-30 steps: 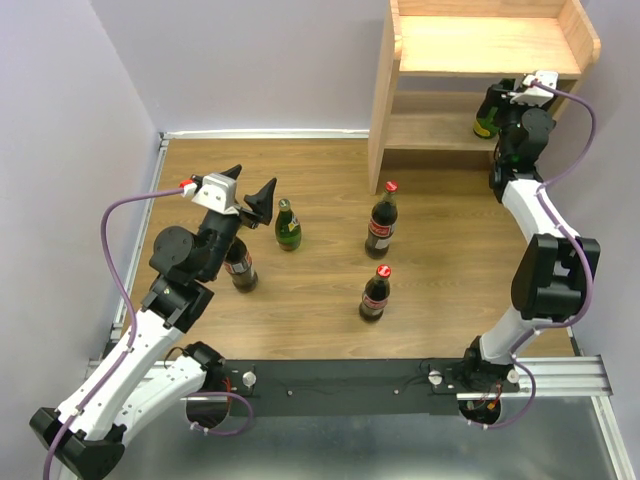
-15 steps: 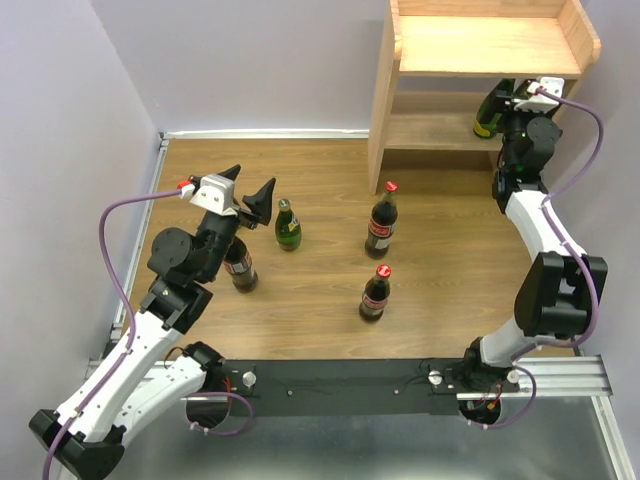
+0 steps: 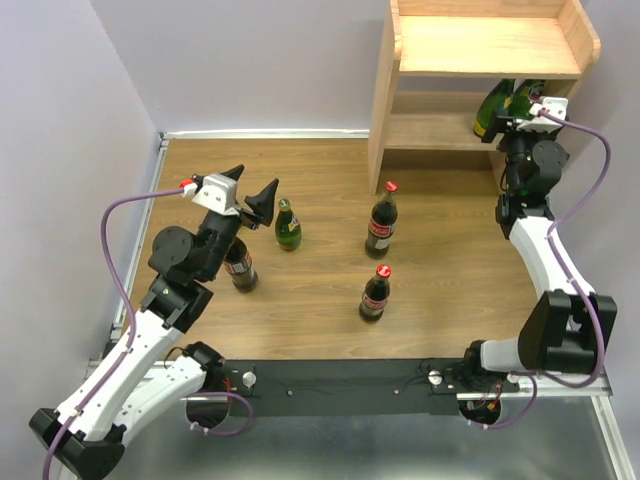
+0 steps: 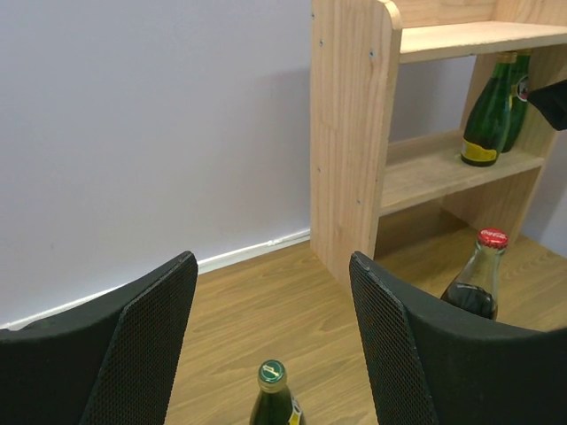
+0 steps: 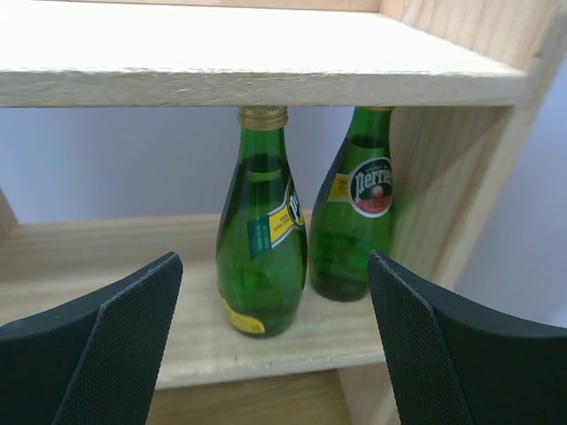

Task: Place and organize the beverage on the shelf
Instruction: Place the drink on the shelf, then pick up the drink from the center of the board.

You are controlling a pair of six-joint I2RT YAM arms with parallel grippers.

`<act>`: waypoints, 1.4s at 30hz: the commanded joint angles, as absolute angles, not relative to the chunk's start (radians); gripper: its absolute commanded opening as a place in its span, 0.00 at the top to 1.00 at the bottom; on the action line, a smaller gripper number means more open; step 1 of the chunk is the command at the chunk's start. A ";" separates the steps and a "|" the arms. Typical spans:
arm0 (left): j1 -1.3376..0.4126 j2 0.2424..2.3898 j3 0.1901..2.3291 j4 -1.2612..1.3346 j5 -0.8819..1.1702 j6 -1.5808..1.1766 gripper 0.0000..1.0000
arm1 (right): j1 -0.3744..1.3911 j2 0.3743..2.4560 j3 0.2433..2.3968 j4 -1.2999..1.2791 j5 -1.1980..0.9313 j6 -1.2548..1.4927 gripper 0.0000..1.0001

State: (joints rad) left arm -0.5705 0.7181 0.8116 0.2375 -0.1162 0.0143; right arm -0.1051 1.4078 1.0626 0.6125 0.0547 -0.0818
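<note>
The wooden shelf (image 3: 490,45) stands at the back right. Two green bottles (image 5: 261,239) (image 5: 354,217) stand side by side at the right end of its lower tier. My right gripper (image 5: 275,266) is open and empty just in front of them; it also shows in the top view (image 3: 530,108). My left gripper (image 3: 248,190) is open and empty, raised above and just left of a green bottle (image 3: 288,225) on the table. That bottle's cap (image 4: 273,376) shows low between the left fingers. Three cola bottles stand on the table (image 3: 381,222) (image 3: 375,294) (image 3: 240,268); the last is partly hidden by the left arm.
The shelf's top board (image 3: 480,40) holds nothing, and so does the left part of the lower tier (image 3: 425,130). Its left side panel (image 4: 354,133) stands near the cola bottle (image 4: 478,279). Purple walls close the left, back and right sides.
My right gripper has drawn back from the lower tier towards the front, leaving a green bottle standing beside the other one. The left arm has not moved.
</note>
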 commanded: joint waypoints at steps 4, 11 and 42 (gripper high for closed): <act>-0.566 0.790 0.926 0.120 -0.031 -0.023 0.23 | -0.112 1.176 1.011 0.288 -0.101 -0.162 0.08; -0.566 0.917 1.055 -0.067 -0.026 -0.066 0.23 | -0.110 1.011 1.003 -0.136 -0.530 -0.270 0.06; -0.566 1.419 1.253 -0.330 -0.325 -0.135 0.31 | -0.112 0.851 0.746 -0.348 -0.704 -0.388 0.00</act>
State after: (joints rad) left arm -0.5705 1.4151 1.2278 -0.2951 -0.2436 -0.1173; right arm -0.1066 0.8608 0.7540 -0.3347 -0.7090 -0.3832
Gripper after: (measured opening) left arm 0.692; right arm 0.991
